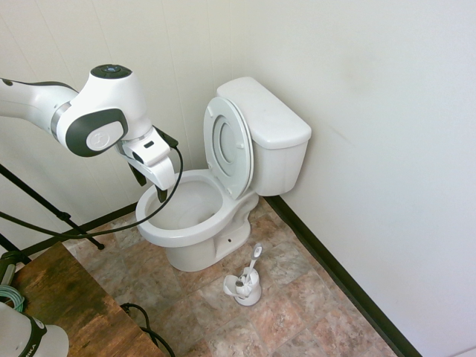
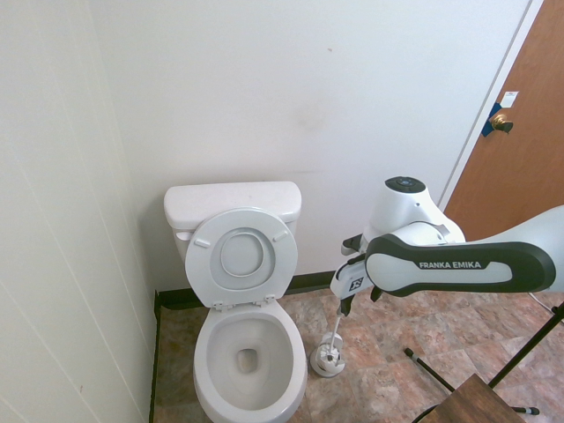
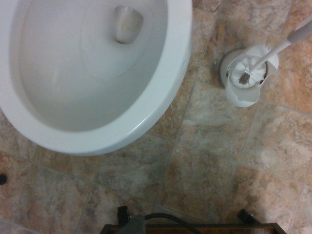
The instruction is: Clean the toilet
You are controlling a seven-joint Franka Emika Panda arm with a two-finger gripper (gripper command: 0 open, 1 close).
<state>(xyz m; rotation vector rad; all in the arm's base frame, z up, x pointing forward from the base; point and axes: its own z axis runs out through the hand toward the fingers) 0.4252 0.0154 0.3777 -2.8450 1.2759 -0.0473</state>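
Observation:
The white toilet (image 1: 195,223) stands against the wall with its seat and lid (image 1: 229,145) raised against the tank (image 1: 271,123). Its oval bowl (image 2: 249,352) is open and looks empty, with the drain visible (image 3: 127,22). My gripper (image 1: 149,185) hangs in the air beside the bowl, well above the floor. Its fingers are open and hold nothing. In the second exterior view the gripper (image 2: 360,300) is to the right of the bowl, above the brush holder.
A small white holder with a toilet brush (image 1: 245,286) stands on the tiled floor beside the bowl (image 2: 329,359) (image 3: 246,73). A wooden table corner (image 1: 67,297) is near the arm's base. White walls with a black baseboard (image 1: 335,275) close in; a brown door (image 2: 520,159) is behind the arm.

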